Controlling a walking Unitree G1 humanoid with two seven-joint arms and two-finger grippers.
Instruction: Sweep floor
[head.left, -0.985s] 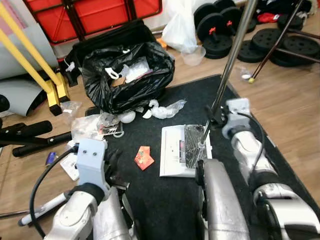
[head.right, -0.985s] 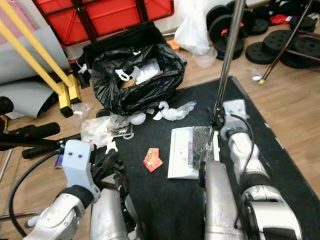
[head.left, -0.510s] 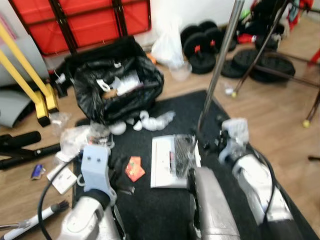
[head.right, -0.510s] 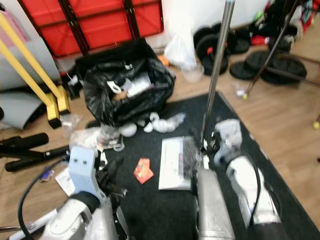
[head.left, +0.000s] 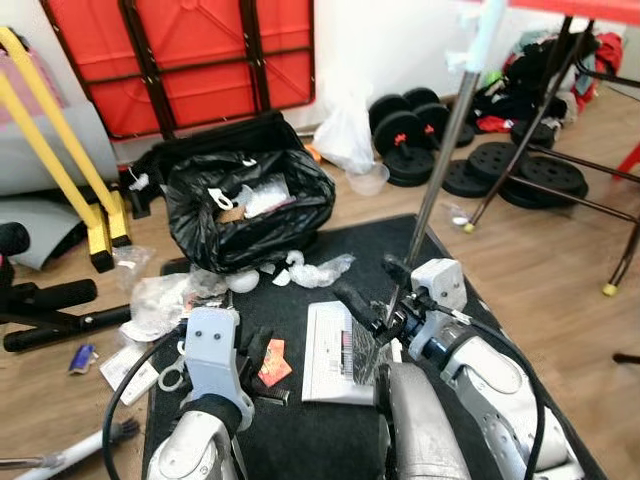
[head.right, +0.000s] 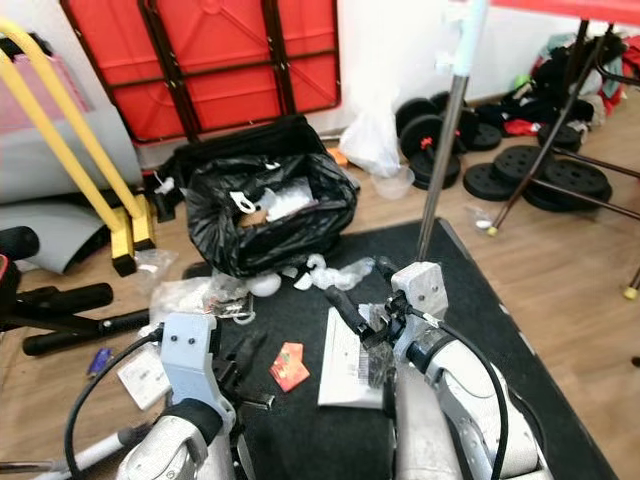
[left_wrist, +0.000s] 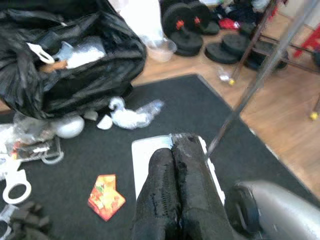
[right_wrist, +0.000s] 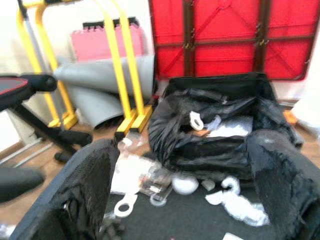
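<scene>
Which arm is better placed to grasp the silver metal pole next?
Right, probably: the right claw, open, is next to the silver metal pole; the left claw is shut, farther from it.

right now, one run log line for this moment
task: sweep floor | left claw: shut, over mat | right claw: open, raised | black trash bag: open | red wrapper: on mat

- Mat (head.left: 480, 270): black.
- Bag (head.left: 250, 205) at 11 o'clock: glossy black.
- Wrapper (head.left: 272, 362): red-orange.
- Panel (head.left: 200, 55) at 12 o'clock: red, dark struts.
- Frame (head.left: 60, 150) at 10 o'clock: yellow.
- Floor (head.left: 560, 260): tan wood.
- Pole (head.left: 440, 160): silver.
</scene>
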